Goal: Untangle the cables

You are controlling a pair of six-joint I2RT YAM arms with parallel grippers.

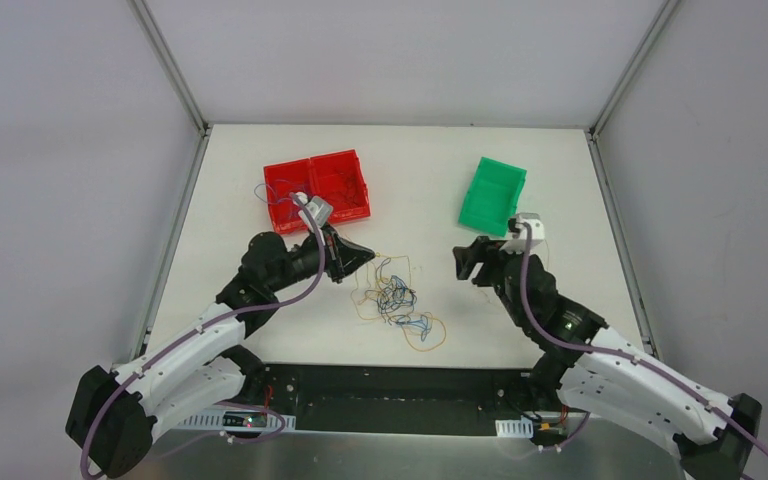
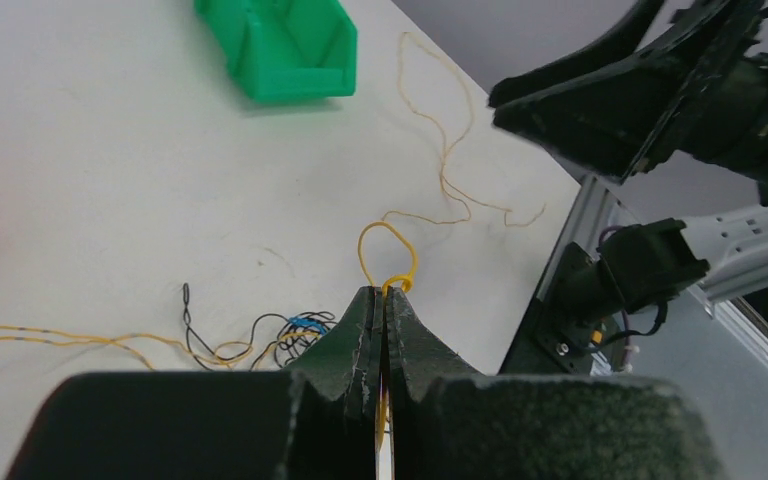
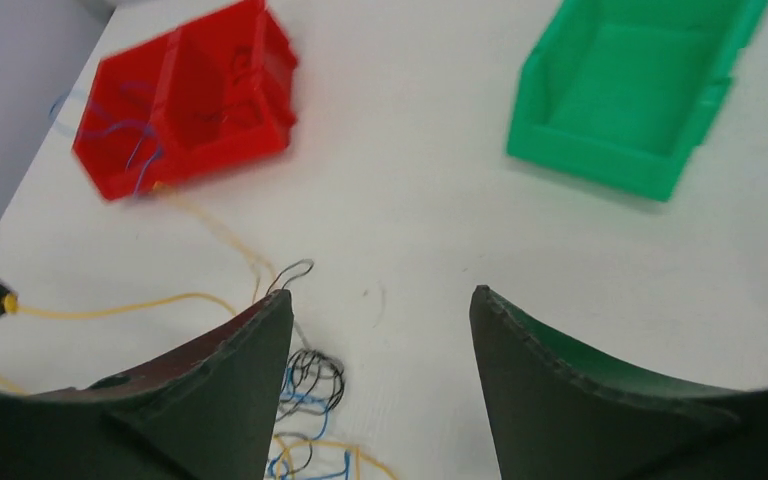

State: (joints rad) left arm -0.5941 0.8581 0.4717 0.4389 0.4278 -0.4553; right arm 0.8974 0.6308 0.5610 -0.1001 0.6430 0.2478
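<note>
The cables [image 1: 400, 300] lie in a loose tangle of yellow, orange, blue and black strands on the white table, between my two arms. My left gripper [image 1: 365, 252] is shut on a yellow cable, whose small loop [image 2: 390, 252] sticks out past the closed fingertips [image 2: 372, 300]. The rest of the tangle [image 2: 280, 335] lies to the right of those fingers. My right gripper [image 1: 465, 262] stands open to the right of the tangle, with nothing between its fingers [image 3: 380, 295]. Black and blue strands [image 3: 315, 385] lie beside its left finger.
Two red bins [image 1: 315, 190] sit joined at the back left, with blue strands in one and over its rim [image 3: 130, 150]. An empty green bin [image 1: 493, 195] stands at the back right. An orange strand [image 2: 445, 140] trails toward the table's near edge.
</note>
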